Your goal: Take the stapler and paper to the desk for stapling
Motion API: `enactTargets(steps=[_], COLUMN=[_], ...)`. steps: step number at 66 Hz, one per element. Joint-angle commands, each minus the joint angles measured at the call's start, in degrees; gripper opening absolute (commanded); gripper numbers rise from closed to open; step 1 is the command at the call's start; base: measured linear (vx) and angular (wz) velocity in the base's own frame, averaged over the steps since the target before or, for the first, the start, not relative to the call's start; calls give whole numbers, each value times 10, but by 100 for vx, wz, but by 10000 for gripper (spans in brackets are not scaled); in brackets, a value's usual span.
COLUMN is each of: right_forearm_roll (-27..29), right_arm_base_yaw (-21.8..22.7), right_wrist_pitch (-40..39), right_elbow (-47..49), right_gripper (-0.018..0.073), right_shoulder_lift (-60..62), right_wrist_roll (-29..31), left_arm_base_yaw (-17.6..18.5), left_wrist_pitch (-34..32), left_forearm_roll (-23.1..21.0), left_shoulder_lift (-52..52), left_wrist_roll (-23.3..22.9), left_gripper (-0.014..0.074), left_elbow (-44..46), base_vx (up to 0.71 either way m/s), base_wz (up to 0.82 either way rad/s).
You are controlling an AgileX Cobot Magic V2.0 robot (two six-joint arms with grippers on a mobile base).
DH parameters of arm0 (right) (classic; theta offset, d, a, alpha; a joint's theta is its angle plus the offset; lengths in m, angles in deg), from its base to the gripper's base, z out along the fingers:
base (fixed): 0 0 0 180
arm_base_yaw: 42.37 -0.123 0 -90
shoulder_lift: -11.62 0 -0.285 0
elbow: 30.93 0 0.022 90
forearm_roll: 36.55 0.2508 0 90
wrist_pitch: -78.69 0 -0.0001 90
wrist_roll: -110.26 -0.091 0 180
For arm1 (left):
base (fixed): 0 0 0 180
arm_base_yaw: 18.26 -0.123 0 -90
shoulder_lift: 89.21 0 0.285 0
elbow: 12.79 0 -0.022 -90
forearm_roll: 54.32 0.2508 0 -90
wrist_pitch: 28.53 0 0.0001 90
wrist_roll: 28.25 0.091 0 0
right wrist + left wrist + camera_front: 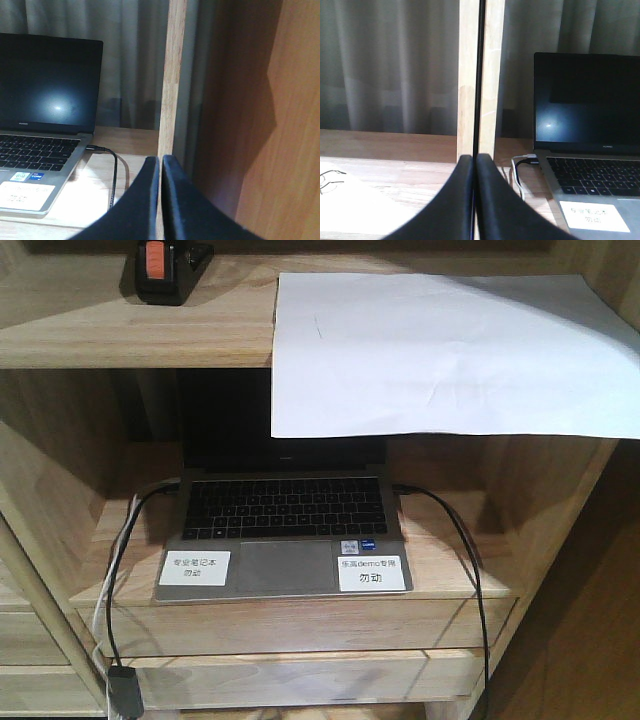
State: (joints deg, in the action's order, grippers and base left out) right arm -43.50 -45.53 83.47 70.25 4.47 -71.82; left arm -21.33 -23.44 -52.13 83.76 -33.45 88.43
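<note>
L hand [476, 162]: fingers pressed together, nothing held. R hand [161, 162]: same, pinched closed, empty. Laptop [285, 530] near, between them, lid up, on lower counter [435, 585]. Upper counter [120, 335] above: stapler [165, 268] at view-left rear. Paper [440, 350] lies apart to its right, front edge overhanging, hiding part of screen.

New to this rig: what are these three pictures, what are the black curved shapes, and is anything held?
A two-armed robot faces a wooden shelf unit. The front view shows a black stapler and a white sheet of paper on the upper shelf, the paper overhanging an open laptop below. The other two views come from wrist cameras: the black shapes are the left hand and the right hand, each closed and holding nothing.
</note>
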Motion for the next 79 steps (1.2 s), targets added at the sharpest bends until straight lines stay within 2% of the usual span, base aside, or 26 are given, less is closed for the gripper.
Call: enactTargets(steps=[1,68,79], right_forearm_roll=[-1,-1,-1], right_arm_base_yaw=[2,2,2], right_wrist_pitch=[-42,-41,-42], right_elbow=[-2,-2,-2], right_gripper=[-9,-9,-9], right_shoulder_lift=[8,8,8], right_wrist_roll=[5,5,5], left_arm_base_yaw=[3,3,3], left_wrist_pitch=[-42,-42,-90], left_forearm_roll=[-1,5,3], left_shoulder_lift=[8,8,8], left_wrist_roll=[-1,10,8], left_gripper=[-7,-7,-7], left_elbow=[-16,-16,-16], base_vx=[0,0,0], base_wz=[0,0,0])
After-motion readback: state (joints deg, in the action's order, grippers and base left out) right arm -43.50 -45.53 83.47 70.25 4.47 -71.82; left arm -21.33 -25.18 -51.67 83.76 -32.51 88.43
